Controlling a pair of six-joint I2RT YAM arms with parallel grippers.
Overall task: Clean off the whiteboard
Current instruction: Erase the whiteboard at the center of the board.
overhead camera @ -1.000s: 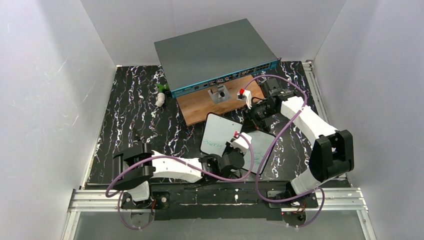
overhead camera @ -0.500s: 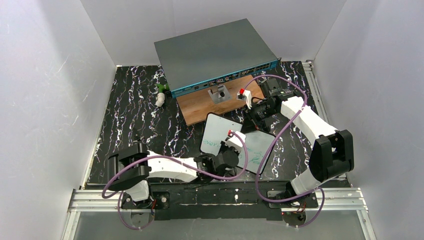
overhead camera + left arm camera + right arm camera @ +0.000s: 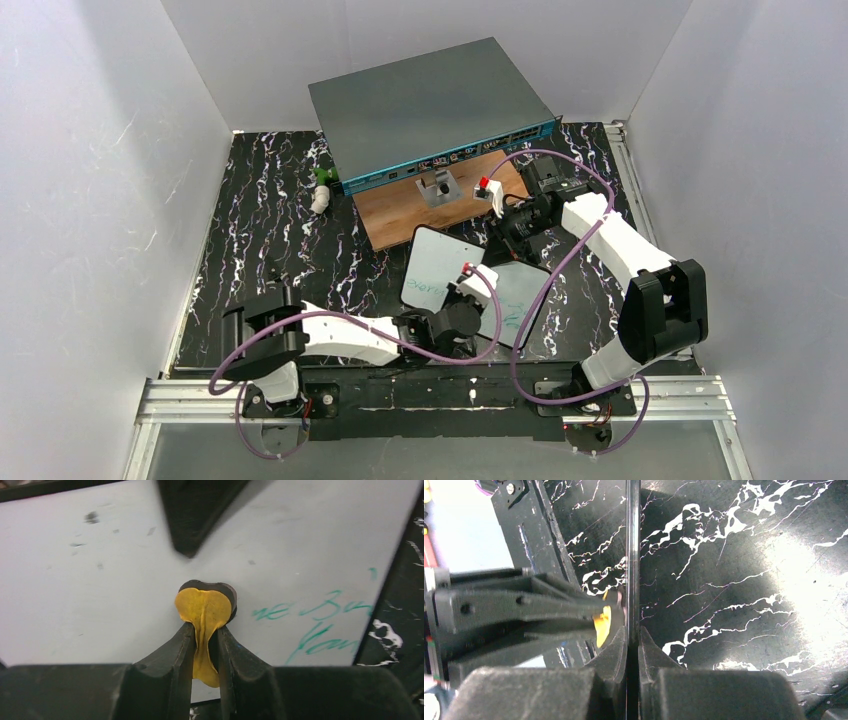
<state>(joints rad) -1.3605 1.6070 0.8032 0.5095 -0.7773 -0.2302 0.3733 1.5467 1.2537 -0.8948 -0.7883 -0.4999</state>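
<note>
The whiteboard (image 3: 100, 580) fills the left wrist view, with green handwriting (image 3: 320, 625) near its right rim. My left gripper (image 3: 205, 627) is shut on a small eraser (image 3: 205, 607) with a yellow back, and its dark pad presses on the white face. In the top view the whiteboard (image 3: 435, 262) lies mid-table, its middle hidden under my left gripper (image 3: 470, 300). My right gripper (image 3: 633, 632) is shut on the board's thin edge (image 3: 632, 555), seen edge-on. Its dark finger (image 3: 192, 515) shows at the board's far side.
A large grey box with a teal front (image 3: 430, 100) stands at the back. A brown wooden board (image 3: 400, 215) with a metal bracket (image 3: 437, 188) lies before it. A small white and green object (image 3: 320, 195) sits back left. White walls close three sides.
My left gripper slid the eraser a little left on the board, then back to the right. The green writing on the board's left part looks unchanged. The right arm has not moved.
</note>
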